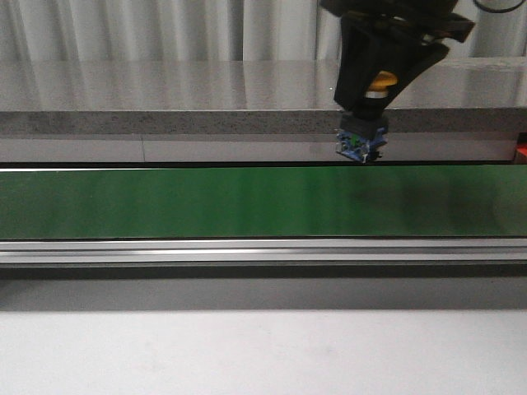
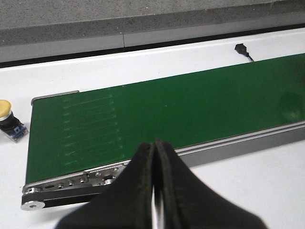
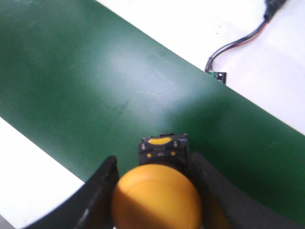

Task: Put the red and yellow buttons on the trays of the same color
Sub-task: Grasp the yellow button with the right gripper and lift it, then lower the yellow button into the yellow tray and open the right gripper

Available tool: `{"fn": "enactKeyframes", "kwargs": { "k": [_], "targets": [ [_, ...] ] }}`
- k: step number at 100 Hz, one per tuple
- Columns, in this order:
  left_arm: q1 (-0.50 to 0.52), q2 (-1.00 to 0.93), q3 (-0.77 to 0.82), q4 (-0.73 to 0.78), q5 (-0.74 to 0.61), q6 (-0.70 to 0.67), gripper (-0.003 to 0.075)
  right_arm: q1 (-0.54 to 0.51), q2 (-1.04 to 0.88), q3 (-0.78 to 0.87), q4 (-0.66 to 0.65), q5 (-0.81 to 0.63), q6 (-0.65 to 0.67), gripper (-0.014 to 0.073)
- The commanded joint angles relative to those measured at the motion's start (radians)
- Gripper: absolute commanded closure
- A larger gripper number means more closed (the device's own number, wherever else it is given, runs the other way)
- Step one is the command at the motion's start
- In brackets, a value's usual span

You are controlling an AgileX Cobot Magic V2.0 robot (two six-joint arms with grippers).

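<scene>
A second yellow button (image 2: 5,109) sits on the table (image 2: 143,67) off the belt's (image 2: 167,109) left end; the left end effector (image 2: 155,191) is together, empty. The right end effector (image 1: 366,103) clamps a button (image 3: 157,198) above the belt's right. It looks small, rigid and light; grip the body, not the slippery cap.

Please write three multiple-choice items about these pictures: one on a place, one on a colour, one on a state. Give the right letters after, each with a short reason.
1. Where is the right gripper?
A. above the long green conveyor belt
B. resting on the white table
C. out of view

2. What colour is the cap of the round push button that the right gripper holds?
A. red
B. yellow
C. blue

3. How are the black fingers of the left gripper?
A. wide open
B. shut on a button
C. shut, holding nothing

Answers: 1 A, it hangs over the belt in the front view; 2 B, the dome looks yellow-orange; 3 C, the fingers meet with nothing between.
</scene>
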Motion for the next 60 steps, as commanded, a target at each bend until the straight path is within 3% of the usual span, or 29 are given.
{"fn": "enactKeyframes", "kwargs": {
  "k": [1, 21, 60],
  "targets": [
    [-0.007, 0.008, -0.027, -0.024, -0.066, -0.001, 0.0741, -0.045, -0.108, 0.039, 0.009, -0.072, 0.075, 0.041],
    [-0.007, 0.008, -0.027, -0.024, -0.066, -0.001, 0.0741, -0.203, -0.262, 0.162, 0.007, -0.113, 0.142, 0.041],
    [-0.007, 0.008, -0.027, -0.024, -0.066, -0.001, 0.0741, -0.665, -0.376, 0.222, -0.034, -0.09, 0.186, 0.041]
  ]
}}
